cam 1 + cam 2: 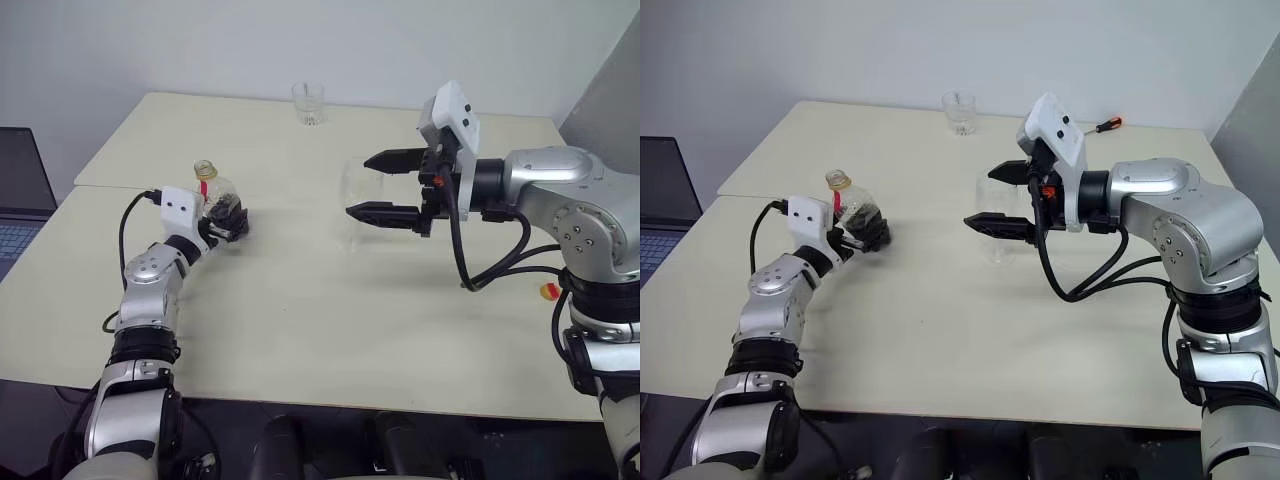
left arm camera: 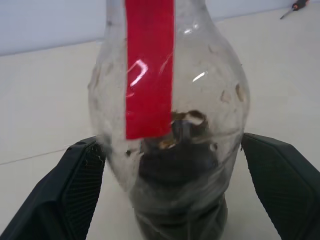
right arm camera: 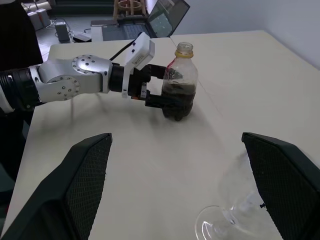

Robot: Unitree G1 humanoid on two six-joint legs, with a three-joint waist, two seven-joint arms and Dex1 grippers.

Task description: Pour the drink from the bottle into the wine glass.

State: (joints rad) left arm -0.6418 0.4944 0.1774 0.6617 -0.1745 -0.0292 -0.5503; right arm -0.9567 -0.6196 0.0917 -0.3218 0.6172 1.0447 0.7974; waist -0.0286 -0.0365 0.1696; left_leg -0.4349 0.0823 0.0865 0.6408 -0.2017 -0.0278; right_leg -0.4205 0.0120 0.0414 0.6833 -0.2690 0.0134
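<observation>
The bottle (image 1: pixel 212 190) stands upright on the left of the table (image 1: pixel 320 320), uncapped, with a red strip down its side. The dark drink (image 2: pixel 180 170) fills its lower part. My left gripper (image 1: pixel 228 218) is open, level with that lower part, with one black finger on each side of the bottle (image 2: pixel 170 75). The clear wine glass (image 1: pixel 995 215) stands upright near the table's middle. My right gripper (image 1: pixel 992 197) hovers open at the height of its bowl, beside it. In the right wrist view the wine glass (image 3: pixel 235 205) shows near one finger.
A short clear tumbler (image 1: pixel 308 103) stands at the table's far edge, with a screwdriver (image 1: pixel 1108 124) further right. A small red-and-yellow cap (image 1: pixel 549 291) lies behind my right arm. A laptop (image 1: pixel 665 195) sits off the table's left side.
</observation>
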